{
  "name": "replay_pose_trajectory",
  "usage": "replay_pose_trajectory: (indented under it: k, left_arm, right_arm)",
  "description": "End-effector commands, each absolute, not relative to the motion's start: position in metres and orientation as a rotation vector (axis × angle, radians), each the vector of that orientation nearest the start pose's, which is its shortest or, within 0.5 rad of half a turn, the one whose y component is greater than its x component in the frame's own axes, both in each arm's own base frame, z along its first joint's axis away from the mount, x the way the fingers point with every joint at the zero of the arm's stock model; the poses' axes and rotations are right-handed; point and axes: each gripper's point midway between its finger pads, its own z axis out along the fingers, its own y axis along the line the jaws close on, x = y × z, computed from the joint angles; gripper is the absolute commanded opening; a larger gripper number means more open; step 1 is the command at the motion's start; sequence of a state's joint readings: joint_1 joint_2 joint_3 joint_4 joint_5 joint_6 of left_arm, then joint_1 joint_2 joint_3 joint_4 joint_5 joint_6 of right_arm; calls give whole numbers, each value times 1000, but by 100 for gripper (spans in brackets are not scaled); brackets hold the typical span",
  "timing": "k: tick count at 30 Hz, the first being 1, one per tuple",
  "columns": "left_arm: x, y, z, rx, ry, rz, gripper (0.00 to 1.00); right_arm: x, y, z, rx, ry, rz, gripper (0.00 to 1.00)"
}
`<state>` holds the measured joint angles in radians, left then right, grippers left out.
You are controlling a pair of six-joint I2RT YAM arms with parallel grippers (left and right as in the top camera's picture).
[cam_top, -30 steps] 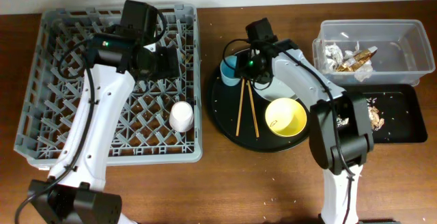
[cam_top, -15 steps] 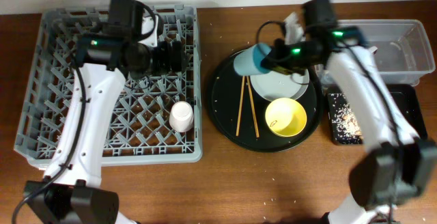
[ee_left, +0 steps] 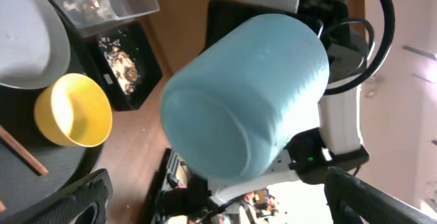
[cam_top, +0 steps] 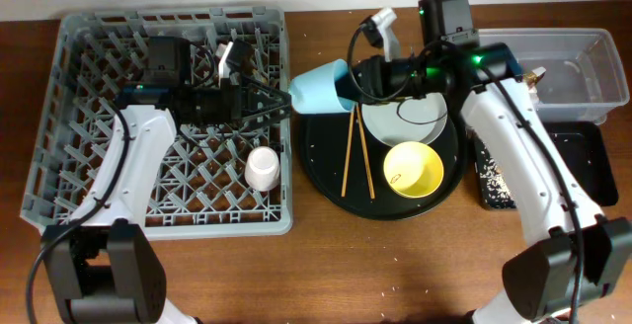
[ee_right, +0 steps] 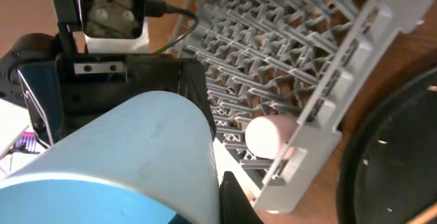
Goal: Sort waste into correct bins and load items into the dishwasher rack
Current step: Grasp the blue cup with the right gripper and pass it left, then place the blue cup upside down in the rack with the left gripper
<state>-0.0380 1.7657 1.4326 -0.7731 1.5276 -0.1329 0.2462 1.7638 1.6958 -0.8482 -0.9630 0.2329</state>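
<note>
My right gripper (cam_top: 348,79) is shut on the light blue cup (cam_top: 318,87) and holds it on its side in the air between the round black tray and the grey dishwasher rack (cam_top: 59,166). In the right wrist view one finger (ee_right: 233,200) presses the cup (ee_right: 136,156). My left gripper (cam_top: 280,103) is open and empty over the rack's right edge, its fingertips just short of the cup's base (ee_left: 239,94). The pinkish-white cup (cam_top: 263,168) lies in the rack. The grey plate (cam_top: 420,117), yellow bowl (cam_top: 413,169) and two chopsticks (cam_top: 348,156) are on the round tray.
The round black tray (cam_top: 321,166) sits right of the rack. The clear tub (cam_top: 583,57) is at the back right, the shallow black tray (cam_top: 583,166) in front of it, with food scraps (cam_top: 494,171) at its left end. My right arm crosses over both.
My right gripper has carried the blue cup left, from above the round tray to the rack's edge. My left gripper has turned right and reached toward the cup.
</note>
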Motion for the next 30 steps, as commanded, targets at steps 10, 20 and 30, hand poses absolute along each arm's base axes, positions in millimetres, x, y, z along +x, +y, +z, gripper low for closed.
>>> replay_pose_trajectory:
  k: [10,20,30]
  left_arm:
    - [350,-184,280,387,2042,-2060,69]
    - [353,-180,278,372,2047,-2041,28]
    - [450,-87,225,10,2498,-579,27]
  right_arm:
    - [376,309,248,-501,2405,1552,4]
    - [382,303,246,-478,2409,1535,71]
    - [404,114,184,-117,2727,949,97]
